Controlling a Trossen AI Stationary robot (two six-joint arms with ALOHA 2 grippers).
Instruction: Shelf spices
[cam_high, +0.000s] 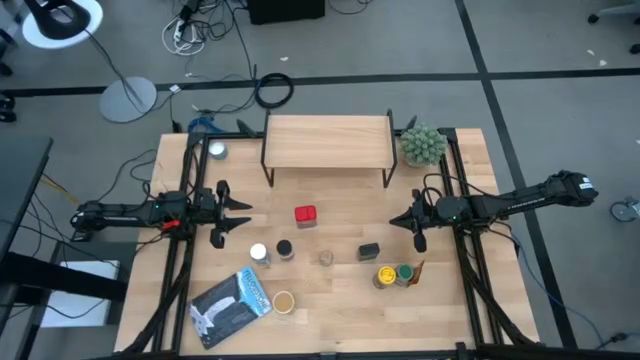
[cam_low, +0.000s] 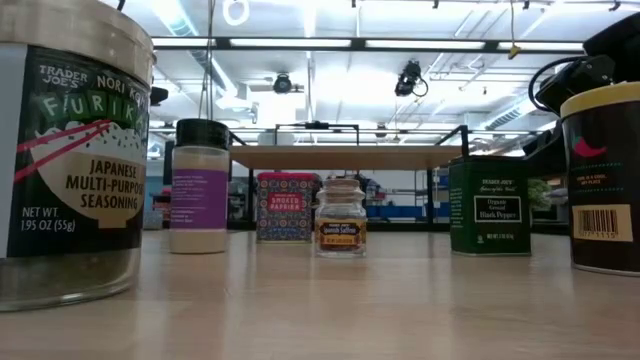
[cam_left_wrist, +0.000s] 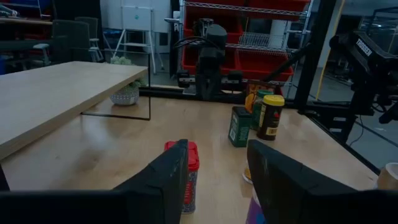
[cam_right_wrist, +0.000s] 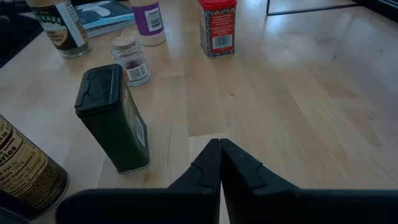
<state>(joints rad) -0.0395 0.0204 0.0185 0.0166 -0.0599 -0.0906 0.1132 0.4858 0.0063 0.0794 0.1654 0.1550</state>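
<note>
On pale wood: boxy red tin.

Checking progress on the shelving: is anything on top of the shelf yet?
No. The shelf top board is bare in the high view; the red paprika tin and the other spices stand on the table in front of it. Under the board is hidden from above.

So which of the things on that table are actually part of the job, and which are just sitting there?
Part of the job:
red paprika tin
green pepper tin
small glass jar
purple-label jar
furikake jar
shelf

Just lying about:
potted plant
book
</note>
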